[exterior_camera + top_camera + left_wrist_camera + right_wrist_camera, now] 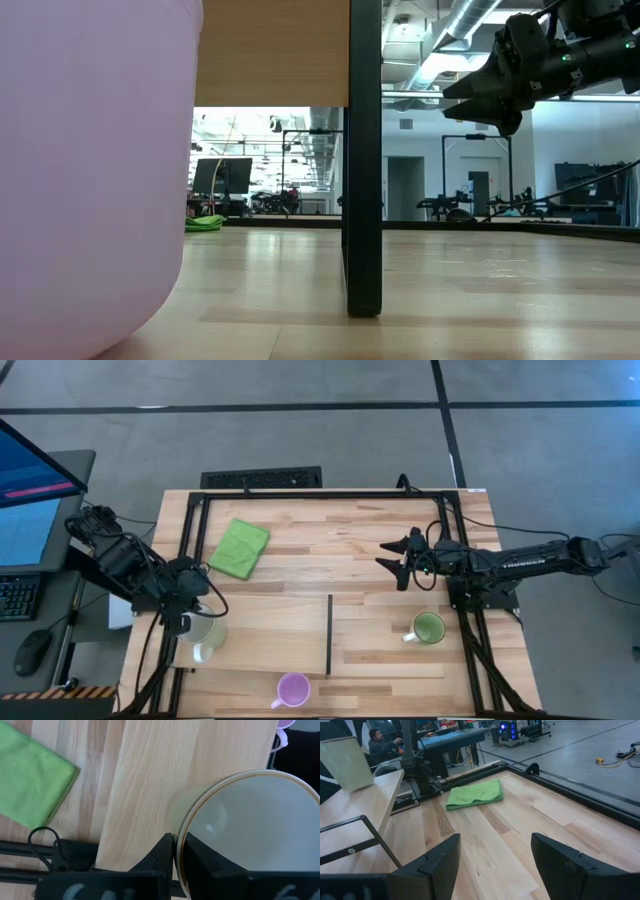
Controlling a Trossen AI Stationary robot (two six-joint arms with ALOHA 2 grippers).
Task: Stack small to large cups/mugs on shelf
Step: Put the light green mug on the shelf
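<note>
Left gripper [190, 622] pinching the rim of the white mug [205, 637] over the shelf [262, 634] at its left end, right gripper [393, 557] hovering wide open and empty above the table [380, 520] toward its right edge, green mug [428, 628] sitting near that edge, purple mug [292, 689] sitting at the front edge.

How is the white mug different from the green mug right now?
The white mug sits on the pale shelf, while the green mug stands on the bare tabletop beyond the shelf's dark edge. The left claw pinches the white mug's rim; nothing touches the green mug. Both stand upright, mouths up.
</note>
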